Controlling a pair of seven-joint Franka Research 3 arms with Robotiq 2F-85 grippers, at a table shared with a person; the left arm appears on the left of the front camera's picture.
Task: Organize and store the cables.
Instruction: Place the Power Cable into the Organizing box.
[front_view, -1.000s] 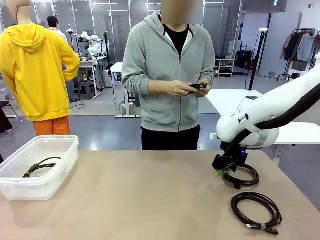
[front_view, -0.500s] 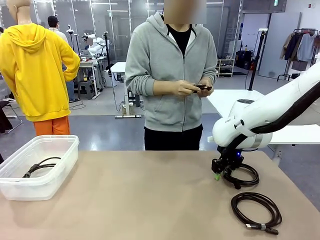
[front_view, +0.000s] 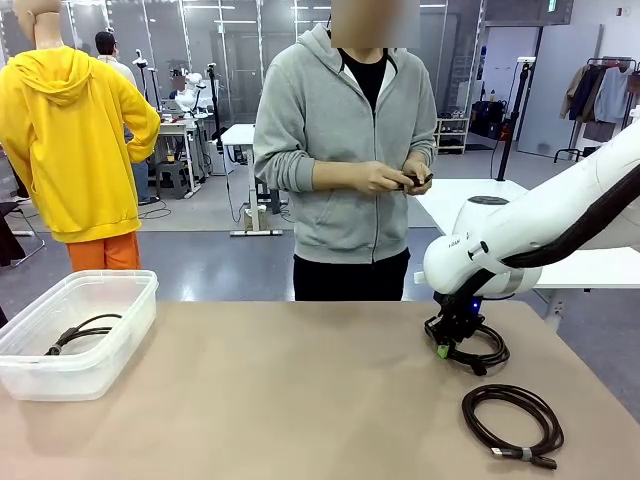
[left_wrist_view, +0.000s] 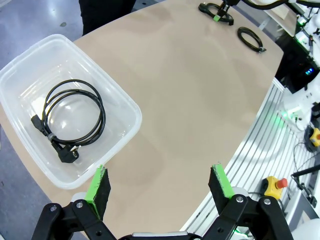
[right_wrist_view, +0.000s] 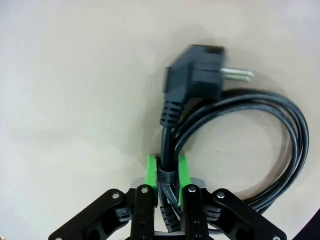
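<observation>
- The right gripper (front_view: 443, 345), black with green pads, is down at the tan table (front_view: 280, 400) on its far right. Its fingers are pressed together on a thin black coiled cable (front_view: 487, 352).
- In the right wrist view the green pads (right_wrist_view: 150, 172) pinch the cable's bundled strands at a small black band that ties them.
- The pinched cable's loops rest flat on the table. Its angled black plug (right_wrist_view: 195, 80), with metal pins, lies just beyond the fingertips.
- A second black coiled cable (front_view: 512, 420) lies flat on the near right of the table, apart from the pinched one. A small band ties it at its near edge.
- A third black coiled cable (front_view: 85, 330) lies inside a clear plastic rectangular bin (front_view: 100, 375) on the left of the table, with its plug ends against the bin floor.
- The left gripper (left_wrist_view: 159, 175) hangs above the table beside the bin. Its fingers are spread wide with nothing between them.
- A person in a grey hooded zip jacket (front_view: 345, 150) stands at the far side of the table, with both hands (front_view: 385, 180) together at chest height around a small dark object.
</observation>
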